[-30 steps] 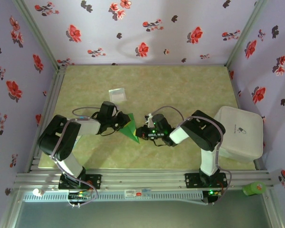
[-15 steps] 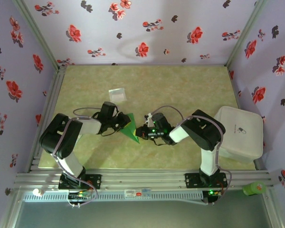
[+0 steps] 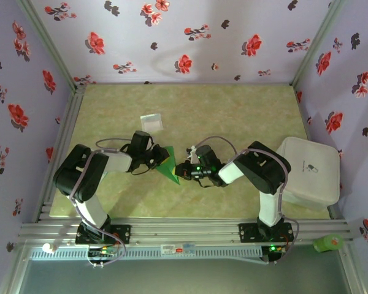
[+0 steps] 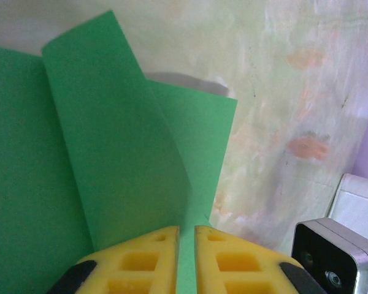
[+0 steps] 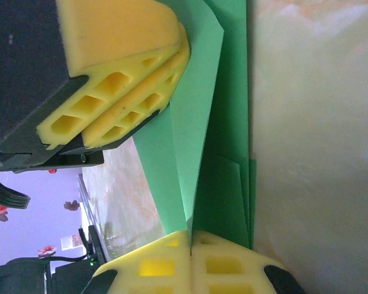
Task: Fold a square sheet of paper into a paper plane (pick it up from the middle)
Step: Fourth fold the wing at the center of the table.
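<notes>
The bright green sheet of paper point(image 3: 168, 163) is folded into a pointed, layered shape like a rough paper plane and sits at the table's middle between my two grippers. My left gripper point(image 3: 157, 158) is slightly open at its left side. In the left wrist view a thin green flap point(image 4: 116, 153) runs up from between the yellow fingertips of this gripper point(image 4: 187, 231). My right gripper point(image 3: 183, 171) is shut on the right side. The right wrist view shows its jaws point(image 5: 190, 236) pinched on the creased layers point(image 5: 199, 116), with the left gripper's yellow fingers point(image 5: 126, 73) close above.
A small pale square packet point(image 3: 151, 121) lies on the table behind the left gripper. A white lidded box point(image 3: 308, 169) stands at the right edge. A green object point(image 3: 327, 243) rests on the front rail at the right. Flowered walls close in three sides.
The left arm's elbow has drifted slightly to the right. Both grippers at the green paper are unchanged.
</notes>
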Available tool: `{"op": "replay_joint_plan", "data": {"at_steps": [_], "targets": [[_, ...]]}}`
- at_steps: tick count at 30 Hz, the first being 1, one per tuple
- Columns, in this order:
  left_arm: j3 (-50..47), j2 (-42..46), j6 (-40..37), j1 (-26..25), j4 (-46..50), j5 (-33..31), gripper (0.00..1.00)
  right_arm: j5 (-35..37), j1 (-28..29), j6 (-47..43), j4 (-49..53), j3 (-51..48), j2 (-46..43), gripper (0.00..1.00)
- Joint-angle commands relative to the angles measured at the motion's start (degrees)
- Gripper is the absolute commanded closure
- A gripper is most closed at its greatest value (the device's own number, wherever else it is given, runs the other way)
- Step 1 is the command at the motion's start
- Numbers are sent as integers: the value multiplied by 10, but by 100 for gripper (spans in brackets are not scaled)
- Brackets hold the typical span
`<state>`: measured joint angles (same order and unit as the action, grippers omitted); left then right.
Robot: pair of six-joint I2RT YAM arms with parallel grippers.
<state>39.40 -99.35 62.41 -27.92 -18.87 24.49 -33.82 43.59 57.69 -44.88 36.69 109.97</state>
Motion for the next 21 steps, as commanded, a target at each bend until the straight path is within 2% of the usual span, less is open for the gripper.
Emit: {"op": "replay_joint_plan", "data": {"at_steps": [1,11,21], "targets": [[10,-12,-5,-4,1,-2,85,13,-5,7,39,1,21,99],[16,-26,-19,-4,16,9,85,14,-5,6,41,-1,20,98],[12,-39,-36,-4,45,10,85,14,-4,2,70,2,-3,85]]}}
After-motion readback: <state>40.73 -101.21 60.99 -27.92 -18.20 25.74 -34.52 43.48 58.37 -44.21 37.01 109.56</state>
